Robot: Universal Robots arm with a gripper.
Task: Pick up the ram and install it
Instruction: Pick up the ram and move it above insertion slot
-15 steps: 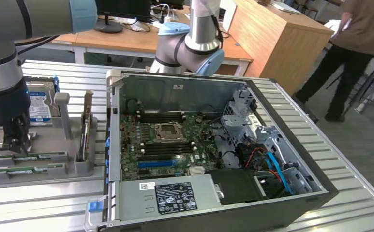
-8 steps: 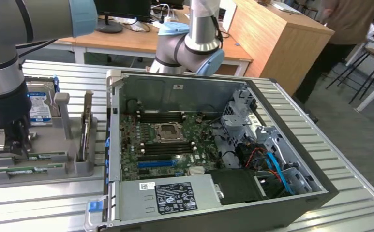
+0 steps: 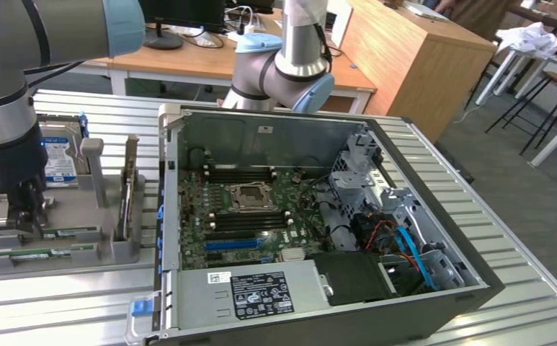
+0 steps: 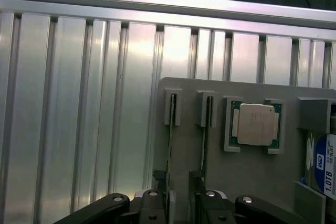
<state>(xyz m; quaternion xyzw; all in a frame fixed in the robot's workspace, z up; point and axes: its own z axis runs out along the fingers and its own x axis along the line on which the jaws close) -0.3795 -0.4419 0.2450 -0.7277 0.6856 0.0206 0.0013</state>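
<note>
Over the tray (image 4: 188, 100), your gripper (image 4: 176, 184) is part open, jaws either side of the ram (image 4: 170, 145). It stands on edge in its slot, beside a second stick (image 4: 205, 140). Probably no contact yet, hard to tell. Centre on the stick, stay square, pinch board faces evenly.

Tray (image 4: 220, 182): lay on the table (image 4: 79, 103), under the gripper (image 4: 179, 203).
Ram sticks (image 4: 171, 148): stood side by side in tray slots, just beneath the gripper.
Processor (image 4: 255, 124): sat in the tray beside the sticks.
Hard drive (image 4: 324, 163): sat beyond the processor, farther from the gripper.
Computer case (image 3: 259, 137): stood well apart.
</note>
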